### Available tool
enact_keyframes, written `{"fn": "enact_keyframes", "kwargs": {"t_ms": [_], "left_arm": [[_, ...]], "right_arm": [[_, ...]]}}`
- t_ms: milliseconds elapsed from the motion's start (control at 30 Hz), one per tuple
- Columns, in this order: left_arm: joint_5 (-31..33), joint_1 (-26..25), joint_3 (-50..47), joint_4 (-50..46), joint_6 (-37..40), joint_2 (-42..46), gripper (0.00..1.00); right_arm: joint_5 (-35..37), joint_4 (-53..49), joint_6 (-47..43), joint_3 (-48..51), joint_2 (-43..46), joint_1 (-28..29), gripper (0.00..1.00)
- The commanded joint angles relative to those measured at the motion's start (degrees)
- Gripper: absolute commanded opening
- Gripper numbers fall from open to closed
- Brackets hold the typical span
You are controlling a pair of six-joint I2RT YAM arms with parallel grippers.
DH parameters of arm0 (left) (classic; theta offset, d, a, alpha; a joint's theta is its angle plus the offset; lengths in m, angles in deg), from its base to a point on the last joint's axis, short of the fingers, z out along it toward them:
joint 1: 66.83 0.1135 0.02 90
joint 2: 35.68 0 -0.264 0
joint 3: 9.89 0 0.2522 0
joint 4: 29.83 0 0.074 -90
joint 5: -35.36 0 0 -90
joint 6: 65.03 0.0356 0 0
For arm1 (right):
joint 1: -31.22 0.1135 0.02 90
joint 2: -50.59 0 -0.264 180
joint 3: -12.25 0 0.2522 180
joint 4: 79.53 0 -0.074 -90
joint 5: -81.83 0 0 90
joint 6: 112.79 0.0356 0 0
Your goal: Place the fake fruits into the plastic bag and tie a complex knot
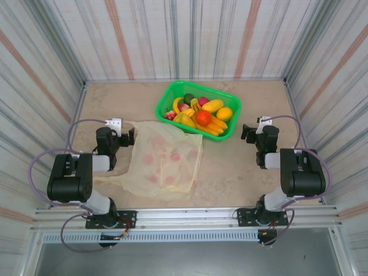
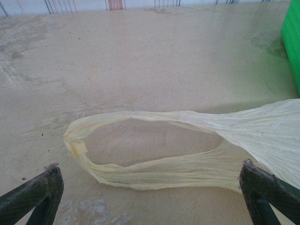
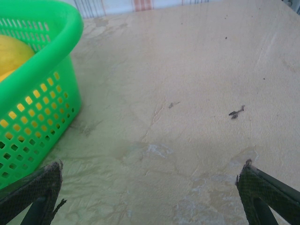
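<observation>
Where the left arm reaches over the table, the left gripper sits at the left edge of the plastic bag. In the left wrist view the left gripper has its jaws spread wide and grips nothing. Only the tips of its fingers enter the frame; the rest is cut off at the lower edge. One handle loop of the bag lies flat on the table between those tips, open and untied. Contact between the loop and the right-hand tip cannot be determined. A second pale strip of the bag runs toward the left arm's elbow and is partly hidden by it.

The bag lies flat and empty-looking at table centre. Its far right corner touches or passes under the green basket; which one cannot be determined. The faded red round prints are too faint to read.

All fake fruits remain in the basket: bananas, a yellow oval fruit, an orange-yellow one and a dark green one. Several are half covered by others.

The right gripper stands just beside the basket's right end, apart from it. In the right wrist view the right gripper is likewise wide open over bare table, holding nothing. The basket is cut off at the left, with one yellow fruit showing inside.
</observation>
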Motion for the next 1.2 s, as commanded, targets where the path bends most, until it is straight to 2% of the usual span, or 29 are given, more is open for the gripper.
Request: {"fn": "enact_keyframes", "kwargs": {"t_ms": [0,133,267,367,467,533,633,700,767,800,833,900,933,967,1000,1033,1067,1100,1133,1167], "left_arm": [[-0.80,0.17,-0.02,0.73,0.16,0.96,0.99],[-0.45,-0.45,0.13,0.41,0.60,1.38,0.99],[2.15,-1.80,2.01,-6.88,1.39,6.83,0.99],[2.36,-2.66,2.38,-11.60,2.42,13.03,0.99],[5.91,-6.27,1.23,-10.08,4.66,21.75,0.99],[7.58,-9.12,2.89,-13.87,7.83,28.06,0.99],[9.02,-15.04,5.05,-18.90,15.01,37.57,0.99],[7.70,-19.65,6.84,-22.99,17.73,43.78,0.99],[3.84,-23.70,9.63,-29.32,14.92,48.71,0.99],[4.41,-26.55,12.00,-34.40,11.34,50.42,0.99],[7.56,-29.71,14.06,-38.94,8.48,50.90,0.99],[20.11,-39.38,20.34,-52.55,3.53,50.51,0.99],[24.93,-43.10,23.73,-59.44,-0.09,50.05,0.99],[28.71,-46.00,28.77,-69.65,-5.59,49.37,0.99],[27.29,-46.54,33.83,-79.09,-8.03,48.51,0.99],[24.54,-46.34,37.14,-85.16,-8.53,48.02,0.99],[25.40,-46.13,38.50,-89.26,-13.24,48.00,0.99],[26.56,-45.86,37.49,-89.49,-18.15,49.10,0.99],[25.62,-45.44,36.66,-89.38,-21.41,50.31,0.99],[21.77,-44.57,35.99,-88.81,-22.53,51.50,0.99]], "right_arm": [[0.04,-0.08,-0.59,0.15,0.30,-0.37,0.99],[-0.16,-0.32,-0.43,0.06,0.24,-0.44,0.99],[-0.22,0.90,-2.00,0.89,1.88,0.80,0.99],[8.88,-15.70,-4.38,-3.78,12.10,5.88,0.99],[12.76,-21.00,-4.39,-5.99,21.52,10.16,0.99],[13.26,-25.43,-5.09,-8.07,27.17,12.57,0.99],[15.39,-33.12,-6.79,-11.48,35.88,17.58,0.99],[16.07,-37.59,-5.91,-13.95,40.54,22.07,0.99],[19.42,-44.41,-4.92,-18.86,42.05,28.61,0.99],[22.67,-49.41,-5.02,-22.25,41.90,33.31,0.99],[26.77,-53.84,-4.87,-25.63,41.45,37.77,0.99],[34.49,-65.80,-2.61,-34.04,40.16,47.15,0.99],[33.12,-72.86,0.53,-38.51,39.72,49.65,0.99],[23.82,-80.25,2.40,-43.27,39.72,50.29,0.99],[14.89,-84.81,1.43,-45.85,40.46,49.88,0.99],[12.06,-85.11,3.69,-45.11,41.87,49.10,0.99],[8.89,-84.27,6.35,-43.05,43.61,47.46,0.99],[3.69,-83.18,7.75,-41.49,44.24,44.85,0.99],[-0.41,-84.15,9.99,-41.74,43.07,42.45,0.99],[-3.77,-87.38,11.84,-43.42,39.99,40.27,1.00]]}}
